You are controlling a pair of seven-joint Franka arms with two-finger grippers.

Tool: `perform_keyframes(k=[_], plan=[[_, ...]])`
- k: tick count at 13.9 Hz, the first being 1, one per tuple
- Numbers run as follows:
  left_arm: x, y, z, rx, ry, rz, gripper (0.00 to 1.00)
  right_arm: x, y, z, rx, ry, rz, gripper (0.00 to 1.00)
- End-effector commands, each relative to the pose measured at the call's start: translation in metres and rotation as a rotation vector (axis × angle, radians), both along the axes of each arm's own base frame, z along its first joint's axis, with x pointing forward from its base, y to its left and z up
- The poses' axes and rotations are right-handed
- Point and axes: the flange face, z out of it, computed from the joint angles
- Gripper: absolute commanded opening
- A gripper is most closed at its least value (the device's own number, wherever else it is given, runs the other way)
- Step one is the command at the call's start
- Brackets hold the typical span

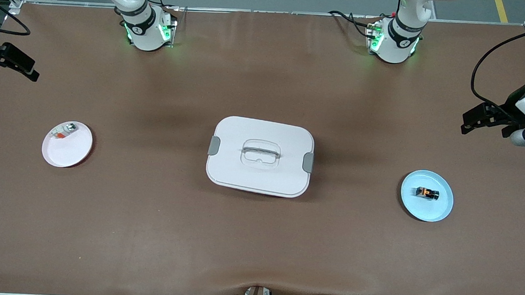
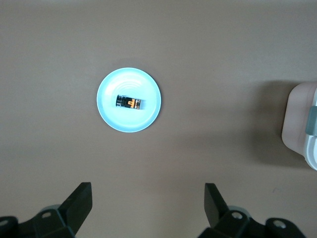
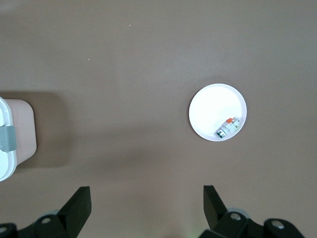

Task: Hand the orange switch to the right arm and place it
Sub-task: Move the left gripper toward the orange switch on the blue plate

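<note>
- The switch (image 1: 426, 192) is seen on the blue plate (image 1: 441, 211), lower right of the front frame.
- The left gripper (image 2: 148, 198) is held wide open, empty, above the table.
- The right gripper (image 3: 146, 198) is likewise spread, empty.

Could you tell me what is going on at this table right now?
Nothing is held yet. The orange switch lies on the blue plate toward the left arm's end. The left gripper and right gripper wait open at the table's ends. A lidded white box sits mid-table.
</note>
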Motion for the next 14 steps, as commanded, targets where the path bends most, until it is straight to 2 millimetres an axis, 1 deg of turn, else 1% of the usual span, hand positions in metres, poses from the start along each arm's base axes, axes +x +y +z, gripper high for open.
perform_keyframes(k=[1, 3, 5, 6, 9, 10, 12, 14], plan=[[0.001, 0.003, 0.003, 0.017, 0.008, -0.032, 1.00, -0.007, -0.002, 0.004, 0.020, -0.003, 0.000, 1.00], [0.001, 0.007, 0.006, 0.017, 0.002, -0.026, 1.00, -0.008, -0.002, 0.004, 0.020, -0.003, -0.001, 1.00], [0.002, 0.010, 0.004, 0.015, 0.005, -0.018, 1.00, -0.007, -0.002, 0.004, 0.020, -0.003, 0.000, 1.00], [0.003, 0.015, 0.004, 0.011, 0.005, -0.009, 1.00, -0.008, -0.002, 0.005, 0.020, -0.006, 0.000, 1.00], [0.003, 0.012, 0.005, 0.004, 0.003, 0.001, 1.00, -0.008, -0.005, 0.005, 0.020, -0.007, -0.006, 1.00], [0.002, 0.014, 0.006, 0.007, 0.001, -0.007, 1.00, -0.008, -0.007, 0.004, 0.020, -0.007, -0.009, 1.00], [0.003, 0.017, 0.003, 0.010, 0.007, -0.009, 1.00, -0.007, -0.006, 0.005, 0.020, -0.010, -0.007, 1.00], [0.011, 0.023, -0.014, 0.008, 0.036, 0.003, 1.00, -0.006, -0.002, 0.006, 0.019, -0.017, 0.000, 1.00]])
